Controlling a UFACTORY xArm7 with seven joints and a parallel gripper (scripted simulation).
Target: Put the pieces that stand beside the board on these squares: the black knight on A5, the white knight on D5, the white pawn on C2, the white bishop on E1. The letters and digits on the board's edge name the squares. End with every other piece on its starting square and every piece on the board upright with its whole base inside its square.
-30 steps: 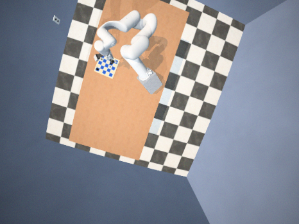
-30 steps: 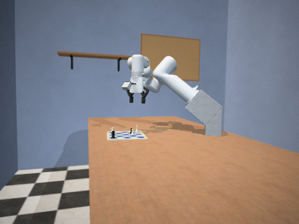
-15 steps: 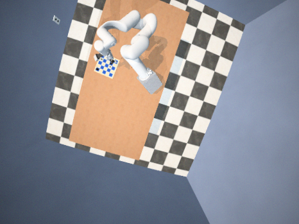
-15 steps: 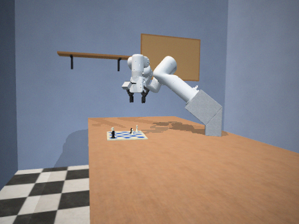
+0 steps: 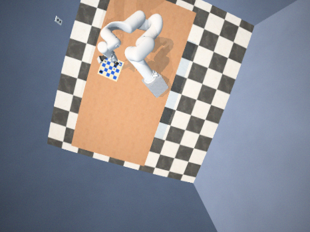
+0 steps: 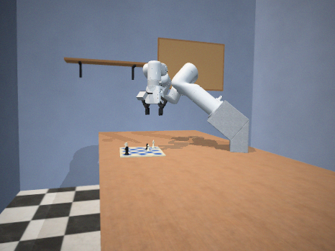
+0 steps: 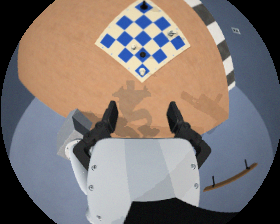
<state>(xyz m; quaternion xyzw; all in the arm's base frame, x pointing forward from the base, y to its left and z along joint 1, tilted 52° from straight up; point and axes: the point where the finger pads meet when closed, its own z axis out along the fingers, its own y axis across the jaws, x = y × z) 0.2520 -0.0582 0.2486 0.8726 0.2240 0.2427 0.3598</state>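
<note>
A small blue-and-cream chess board [image 5: 111, 72] [image 6: 138, 153] [image 7: 125, 23] lies on the wooden table. Several small pieces stand on it. In the wrist view a black piece [image 7: 144, 5] stands at the far corner, a white piece [image 7: 143, 70] at the near corner, a black piece [image 7: 141, 53] just behind that one, and a small white piece [image 7: 170, 33] stands to the right. In the exterior view a black piece [image 6: 126, 151] stands at the board's left end, and a black piece [image 6: 147, 147] and a white piece [image 6: 153, 144] stand further right. The pieces are too small to tell their kinds. My gripper [image 6: 153, 111] [image 7: 142, 107] [image 5: 110, 60] is open and empty, high above the board's edge.
The arm's grey pedestal [image 6: 230, 126] [image 5: 155, 86] stands on the table to the right of the board. The table's left edge [image 6: 99, 183] drops to a checkered floor. A shelf [image 6: 104, 62] and a cork panel [image 6: 201, 61] hang on the back wall.
</note>
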